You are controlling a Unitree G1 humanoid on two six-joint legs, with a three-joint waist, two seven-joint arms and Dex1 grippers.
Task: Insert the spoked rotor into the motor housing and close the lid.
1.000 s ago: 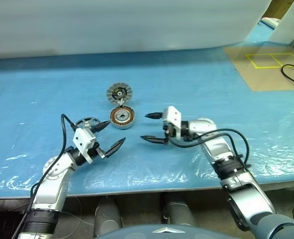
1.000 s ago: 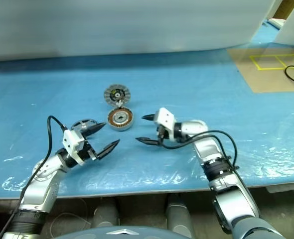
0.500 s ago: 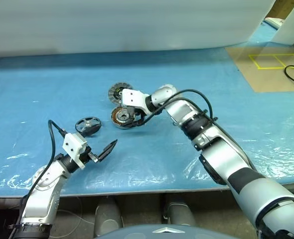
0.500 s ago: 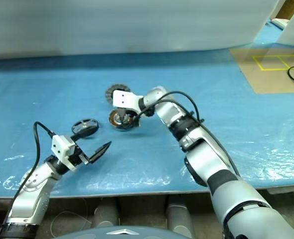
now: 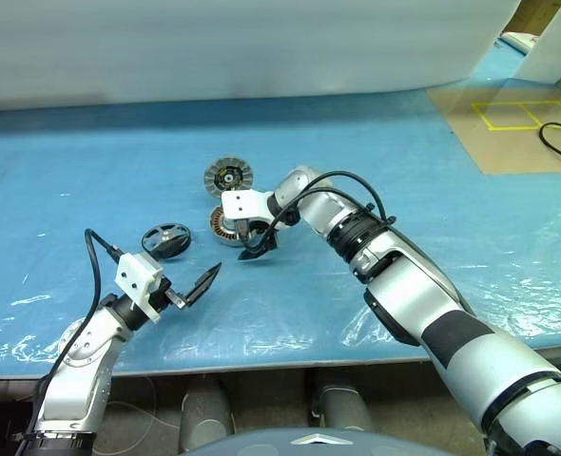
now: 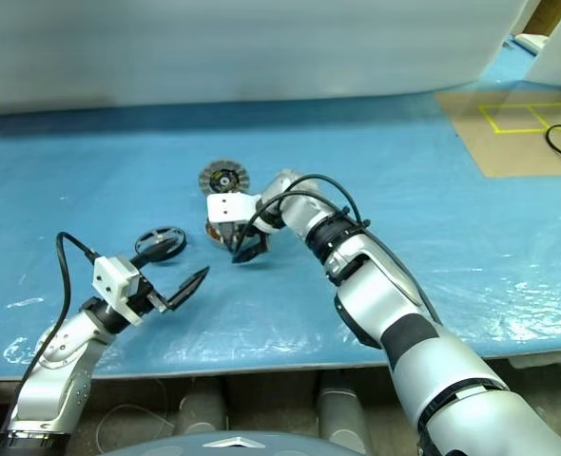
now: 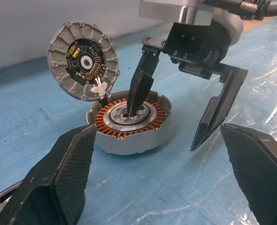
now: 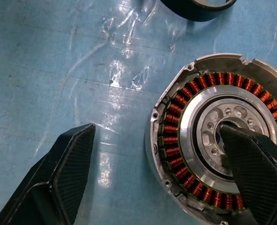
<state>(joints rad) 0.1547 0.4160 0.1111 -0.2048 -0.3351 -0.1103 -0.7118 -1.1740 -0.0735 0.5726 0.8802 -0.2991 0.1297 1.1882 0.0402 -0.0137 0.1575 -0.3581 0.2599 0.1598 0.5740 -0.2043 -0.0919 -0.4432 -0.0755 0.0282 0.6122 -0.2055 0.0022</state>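
Right gripper (image 7: 176, 119), jaws wide, one finger in the motor housing (image 7: 129, 123) centre; lid (image 7: 84, 61) behind, spoked rotor (image 5: 165, 239) left of the housing.

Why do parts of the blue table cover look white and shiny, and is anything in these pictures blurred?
Left eye view: lamp glare whitens the wrinkled plastic sheet near the front edge. Right wrist view: similar glints beside the motor housing, whose copper windings are sharp. Left wrist view: the left gripper's own near fingers are soft, while the lid and the right gripper are crisp.
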